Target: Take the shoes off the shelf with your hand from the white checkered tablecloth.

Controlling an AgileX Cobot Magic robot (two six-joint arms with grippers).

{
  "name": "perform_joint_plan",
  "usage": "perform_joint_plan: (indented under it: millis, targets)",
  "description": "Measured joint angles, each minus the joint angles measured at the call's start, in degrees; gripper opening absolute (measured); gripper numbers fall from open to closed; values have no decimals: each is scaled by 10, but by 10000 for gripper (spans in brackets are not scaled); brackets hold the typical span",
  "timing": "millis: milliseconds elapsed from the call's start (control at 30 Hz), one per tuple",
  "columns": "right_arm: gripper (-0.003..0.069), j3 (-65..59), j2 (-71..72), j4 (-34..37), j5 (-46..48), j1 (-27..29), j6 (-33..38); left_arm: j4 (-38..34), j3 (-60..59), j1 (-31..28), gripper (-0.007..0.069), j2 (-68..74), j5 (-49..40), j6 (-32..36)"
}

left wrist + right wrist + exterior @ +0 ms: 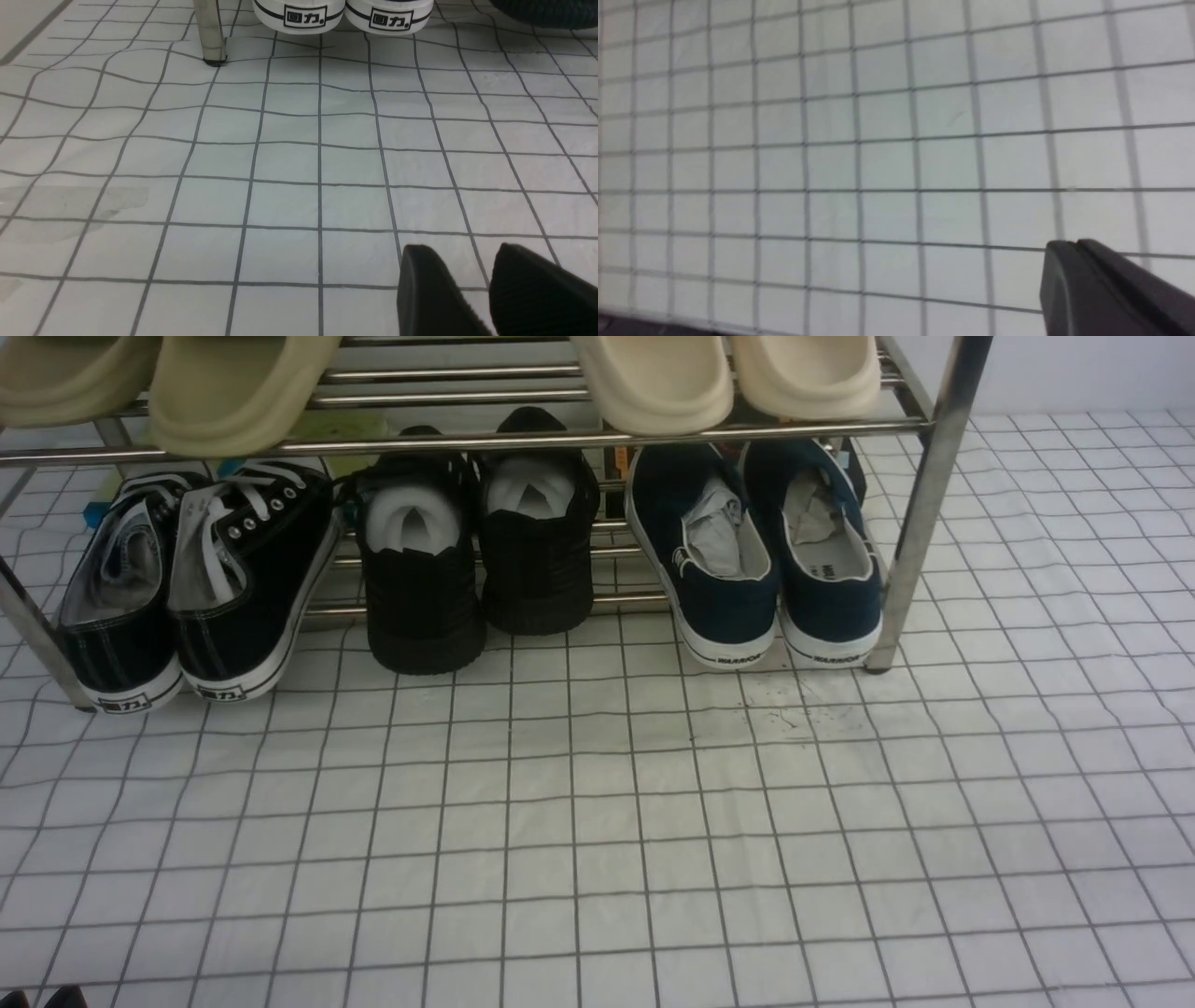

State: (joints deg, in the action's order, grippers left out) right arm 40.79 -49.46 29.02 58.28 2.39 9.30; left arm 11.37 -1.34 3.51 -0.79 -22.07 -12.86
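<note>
White checkered tablecloth (597, 821) everywhere you look, a bit wrinkled, with a few dark specks in front of the rack. At the back stands the stainless-steel shelf (920, 523), and honestly nothing has come off it yet. The navy-blue slip-ons (728, 607) sit at the right end of the lower tier, just beside the right-hand post, heels toward us and tipped down to the cloth, crumpled paper poking out of both. Next to them are the all-black shoes (476, 569), then the black lace-up sneakers (196, 588) at the left end, with beige clogs (653, 383) on the tier above.

Both arms are well apart from the slip-ons. The right gripper (1078, 247) hangs over bare cloth with its fingers pressed together and nothing between them. The left gripper (460, 261) is low near the sneakers' end, fingers spread with cloth showing in the gap.

So my guess: basically zero progress. The whole reach, grab and pull-out onto the cloth is left to do, and that right gripper would need to spread first.
</note>
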Motion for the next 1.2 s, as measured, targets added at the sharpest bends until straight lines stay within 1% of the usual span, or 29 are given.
perform_joint_plan:
  millis: [33,67,100,167,233,333,400,433,500,567,633,667,700,733,767,833,967,1000,1033,1067,1200]
  targets:
    - [0,2,-6,8,0,0,16,0,0,0,240,0,0,0]
    - [0,17,-51,67,4,-4,71,0,0,0,240,0,0,0]
    - [0,29,-75,107,5,-10,107,0,0,0,240,0,0,0]
    - [0,56,-115,163,3,-28,152,0,0,0,240,0,0,0]
    - [0,95,-157,182,-8,-60,173,0,0,0,240,0,0,0]
    - [1,156,-214,173,-38,-116,168,0,0,0,240,0,0,0]
    - [4,204,-266,146,-58,-159,145,0,0,0,240,0,0,0]
    - [5,215,-275,143,-60,-167,140,0,0,0,240,0,0,0]
    - [8,278,-329,99,-63,-208,112,0,0,0,240,0,0,0]
    - [10,335,-371,60,-62,-238,88,0,0,0,240,0,0,0]
    - [14,410,-425,7,-61,-263,65,0,0,0,240,0,0,0]
    - [15,416,-425,7,-61,-265,63,0,0,0,240,0,0,0]
    - [26,461,-463,-31,-59,-278,52,0,0,0,240,0,0,0]
    - [28,467,-467,-35,-58,-280,50,0,0,0,240,0,0,0]
    - [52,507,-498,-62,-56,-292,40,0,0,0,240,0,0,0]
    - [97,550,-532,-105,-57,-308,34,0,0,0,240,0,0,0]
    - [230,607,-588,-180,-75,-328,29,0,0,0,240,0,0,0]
    - [237,609,-590,-183,-77,-328,30,0,0,0,240,0,0,0]
    - [293,618,-605,-208,-93,-330,21,0,0,0,240,0,0,0]
    - [330,620,-615,-221,-106,-330,16,0,0,0,240,0,0,0]
    - [396,624,-642,-264,-143,-330,-4,0,0,0,240,0,0,0]
